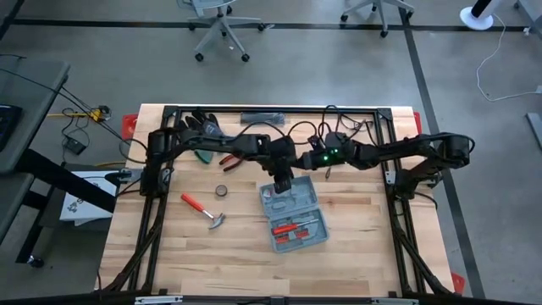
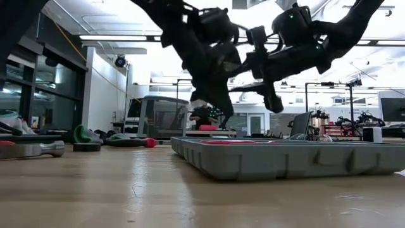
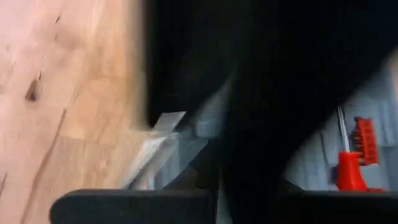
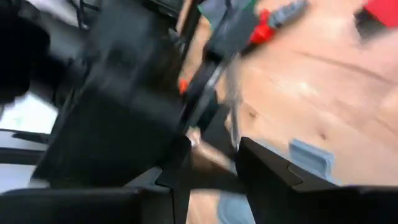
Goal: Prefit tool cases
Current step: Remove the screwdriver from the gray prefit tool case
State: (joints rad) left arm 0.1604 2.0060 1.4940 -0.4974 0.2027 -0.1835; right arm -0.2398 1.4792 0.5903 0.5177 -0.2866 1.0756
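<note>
Open tool case (image 1: pixel 294 216) lies under the left claw (image 1: pixel 282 185), pinched shut and empty; right claw (image 1: pixel 324 168) gapes beside.

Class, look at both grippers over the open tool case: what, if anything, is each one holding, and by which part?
The left gripper, above the tool case, has shut fingers; whether they pinch anything cannot be told. The right gripper, fingers open, holds nothing.

Blue-grey tool case (image 1: pixel 294 213) — open, mid-table

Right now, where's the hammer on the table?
In the high view the hammer lies on the table's left half, left of the open tool case and just below a small round roll of tape.
</note>
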